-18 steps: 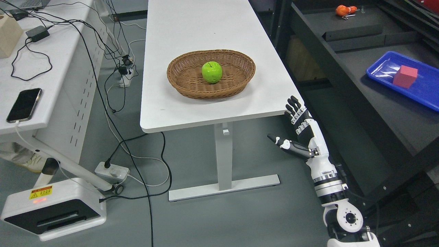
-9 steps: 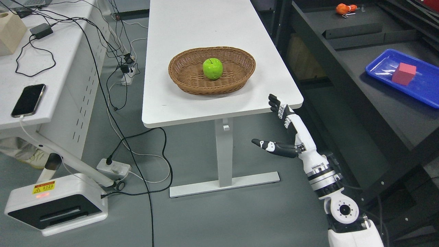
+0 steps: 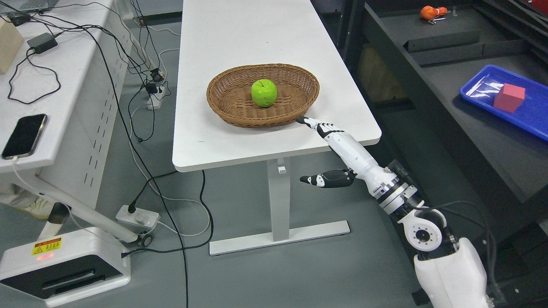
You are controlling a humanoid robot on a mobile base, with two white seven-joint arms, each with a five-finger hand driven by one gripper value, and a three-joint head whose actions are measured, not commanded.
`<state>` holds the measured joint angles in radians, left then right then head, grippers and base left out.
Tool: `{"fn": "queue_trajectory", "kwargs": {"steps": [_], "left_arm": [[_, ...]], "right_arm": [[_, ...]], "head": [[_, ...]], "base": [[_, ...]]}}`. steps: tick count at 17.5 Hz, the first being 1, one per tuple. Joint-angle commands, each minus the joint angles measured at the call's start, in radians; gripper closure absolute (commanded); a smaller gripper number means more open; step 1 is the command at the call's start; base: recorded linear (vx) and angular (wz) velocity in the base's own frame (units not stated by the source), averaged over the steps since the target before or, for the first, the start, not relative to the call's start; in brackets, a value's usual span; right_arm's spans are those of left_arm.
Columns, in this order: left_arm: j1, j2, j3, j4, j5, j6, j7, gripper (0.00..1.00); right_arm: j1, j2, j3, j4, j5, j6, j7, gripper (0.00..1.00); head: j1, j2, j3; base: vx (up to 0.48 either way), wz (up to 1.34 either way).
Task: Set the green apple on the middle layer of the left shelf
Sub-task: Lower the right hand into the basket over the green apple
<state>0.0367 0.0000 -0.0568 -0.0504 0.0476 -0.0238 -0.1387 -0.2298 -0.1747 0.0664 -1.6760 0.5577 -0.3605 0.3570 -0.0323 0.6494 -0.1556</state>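
In the basket [image 3: 231, 105] on the white surface [image 3: 257, 38], the green apple [image 3: 263, 92] sits alone.
The right hand [image 3: 338, 147] reaches over the surface's near right corner, fingers [image 3: 319, 125] straight and spread, holding nothing; the fingertips look just short of the basket's rim.

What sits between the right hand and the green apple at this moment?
In the head view, only the wicker basket's near rim and woven floor separate the open right hand from the green apple.
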Motion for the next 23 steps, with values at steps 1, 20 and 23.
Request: {"fn": "queue_trajectory", "kwargs": {"steps": [1,20,23], "left_arm": [[0.000,0.017,0.000,0.001,0.000,-0.001,-0.001,0.00],[0.000,0.017,0.000,0.000,0.000,-0.001,-0.001,0.00],[0.000,0.017,0.000,0.001,0.000,-0.001,-0.001,0.00]], "right_arm": [[-0.132,-0.095,0.113,0.044,0.071,0.028,0.045,0.00],[-0.299,-0.097,0.280,0.278,0.085,0.091,0.134,0.01],[-0.287,-0.126,0.325,0.294,0.136,0.075,0.134,0.01]], "head": [[0.0000,0.000,0.000],[0.0000,0.000,0.000],[0.0000,0.000,0.000]], "base": [[0.170,-0.04],[0.211,0.08],[0.212,-0.14]]}}
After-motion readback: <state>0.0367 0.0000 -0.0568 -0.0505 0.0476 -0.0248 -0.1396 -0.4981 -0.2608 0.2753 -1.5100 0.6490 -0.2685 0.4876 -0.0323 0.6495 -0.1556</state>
